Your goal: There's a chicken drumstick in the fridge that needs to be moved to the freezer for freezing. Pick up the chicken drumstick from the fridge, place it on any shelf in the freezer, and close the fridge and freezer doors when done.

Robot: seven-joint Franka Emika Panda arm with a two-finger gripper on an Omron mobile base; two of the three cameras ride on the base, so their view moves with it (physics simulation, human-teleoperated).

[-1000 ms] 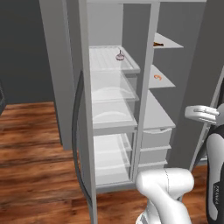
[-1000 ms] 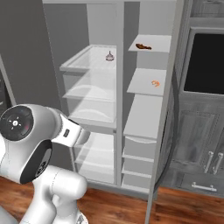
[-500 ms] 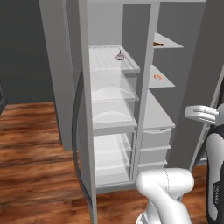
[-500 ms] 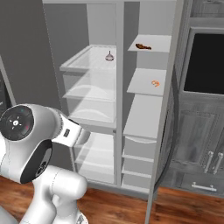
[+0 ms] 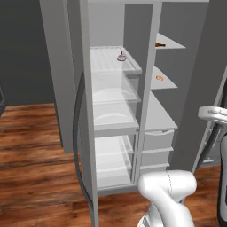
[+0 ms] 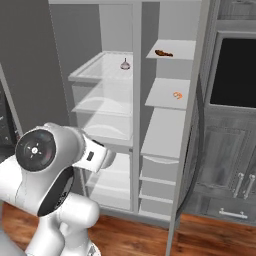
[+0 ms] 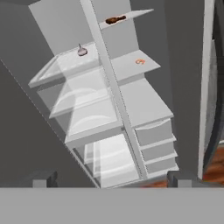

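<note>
The chicken drumstick [image 6: 163,52] [image 5: 160,45] [image 7: 115,19], small and reddish-brown, lies on the top shelf [image 6: 182,49] of the fridge [image 6: 165,135], the narrow right compartment. The freezer [image 6: 105,65] beside it has ribbed white shelves and clear drawers. Both doors stand open: the freezer door [image 5: 86,111] at the left, the fridge door [image 6: 192,125] at the right. My gripper [image 7: 111,181] is open with nothing between its fingers, well back from the unit and high enough to see the tops of the shelves.
A bright orange curled bit [image 6: 177,95] lies on the second fridge shelf. A pinkish round item with a pointed top [image 6: 125,64] stands on the freezer's top shelf. Dark cabinets and an oven [image 6: 235,75] flank the unit on the right. Wooden floor [image 5: 35,146] lies in front.
</note>
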